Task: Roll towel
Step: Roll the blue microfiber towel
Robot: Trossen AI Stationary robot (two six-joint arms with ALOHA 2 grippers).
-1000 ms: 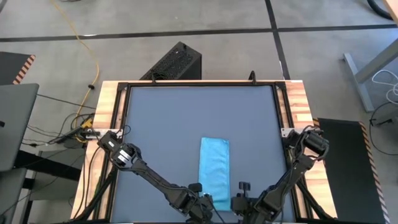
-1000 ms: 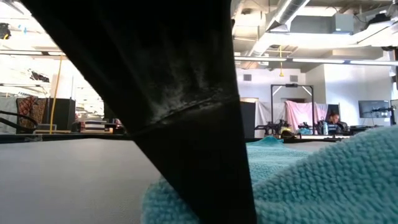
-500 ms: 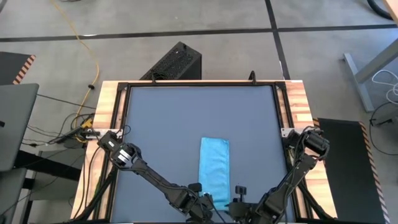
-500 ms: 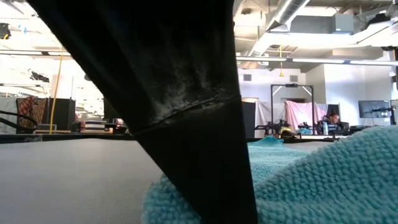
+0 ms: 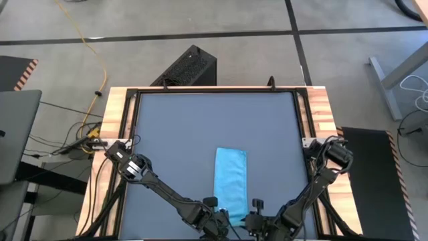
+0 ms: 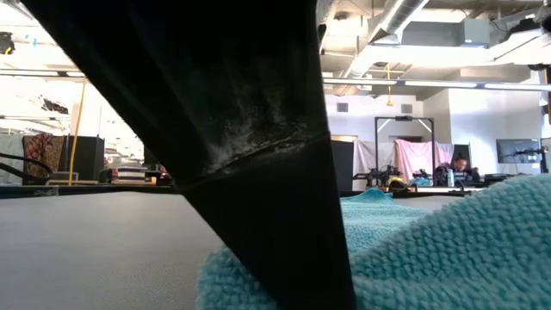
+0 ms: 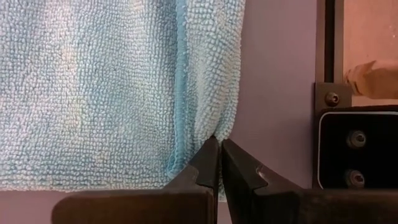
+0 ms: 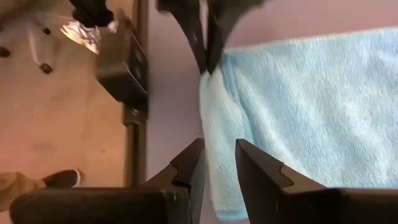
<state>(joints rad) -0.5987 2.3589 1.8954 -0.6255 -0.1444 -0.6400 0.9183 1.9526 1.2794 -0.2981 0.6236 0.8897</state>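
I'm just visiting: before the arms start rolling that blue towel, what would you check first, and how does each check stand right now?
1. Towel lies flat on the table: ok.
2. Left gripper shut on the towel's near corner: ok.
3. Right gripper at the other near corner, fingers apart around the edge, not yet closed: not ok.
4. Both grippers level along the same near edge: ok, seen from above.
5. Table ahead of the towel free for rolling: ok.
6. Cloth pinched in one layer only: cannot tell.

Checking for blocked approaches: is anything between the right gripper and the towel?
Nothing visible. The right gripper stands open at the towel's near end with bare table around it. The left gripper is shut on the neighbouring corner, not in between.
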